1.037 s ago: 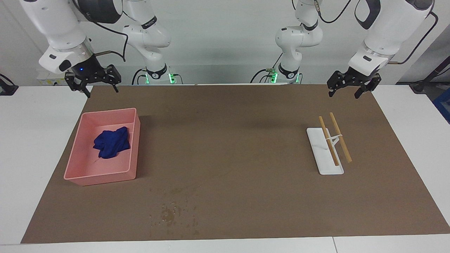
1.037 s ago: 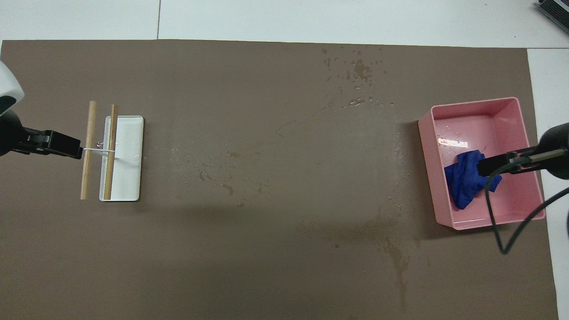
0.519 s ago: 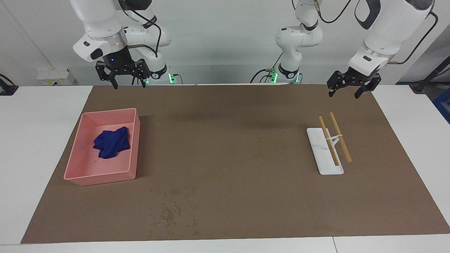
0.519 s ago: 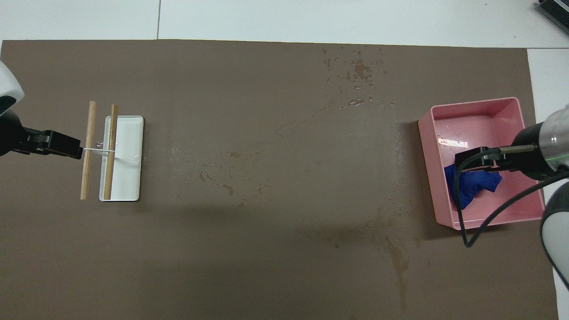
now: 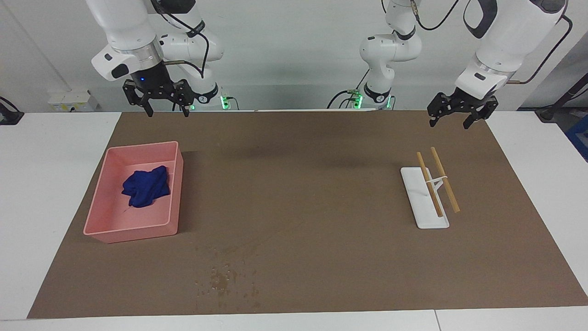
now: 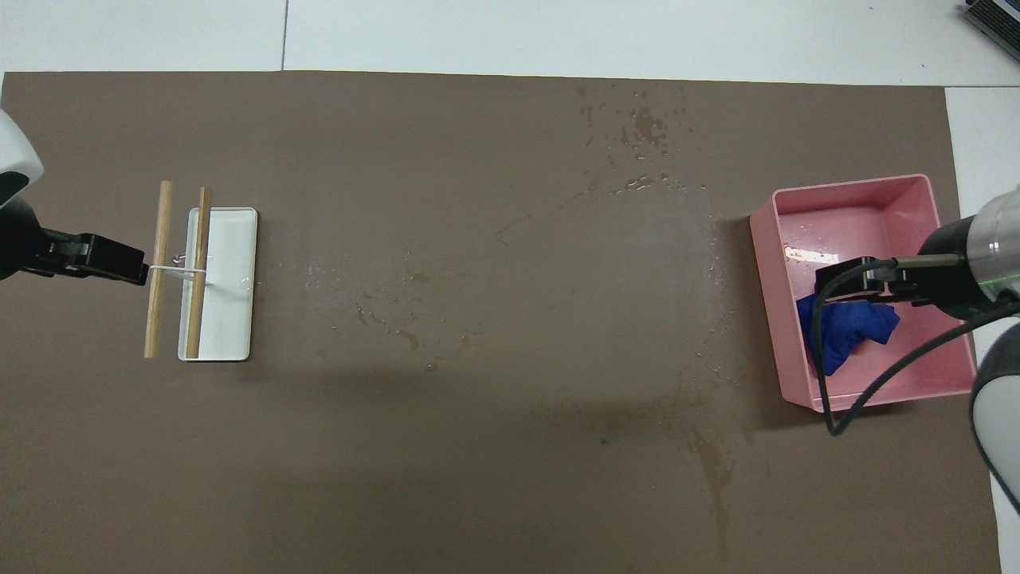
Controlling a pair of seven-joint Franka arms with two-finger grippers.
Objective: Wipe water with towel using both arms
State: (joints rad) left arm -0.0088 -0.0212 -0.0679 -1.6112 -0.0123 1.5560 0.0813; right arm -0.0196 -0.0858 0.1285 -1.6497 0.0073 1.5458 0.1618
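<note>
The blue towel [image 5: 146,186] [image 6: 845,339] lies crumpled in the pink tray [image 5: 177,193] [image 6: 765,303] at the right arm's end of the table. The water [image 5: 225,278] [image 6: 637,123] is a patch of dark droplets on the brown mat [image 5: 294,184], farther from the robots than the tray. My right gripper [image 5: 167,112] [image 6: 849,283] hangs open, high in the air by the tray and well above the towel. Over the white rack at the left arm's end, my left gripper [image 5: 449,123] [image 6: 103,259] waits open with nothing in it.
A white rack with two wooden sticks [image 5: 429,193] [image 6: 215,279] stands at the left arm's end of the mat. Faint wet streaks [image 6: 709,462] mark the mat's middle and the part near the tray. White tabletop [image 5: 50,184] borders the mat.
My right gripper has swung a little inward, still high by the tray. The left arm, towel and tray have not moved.
</note>
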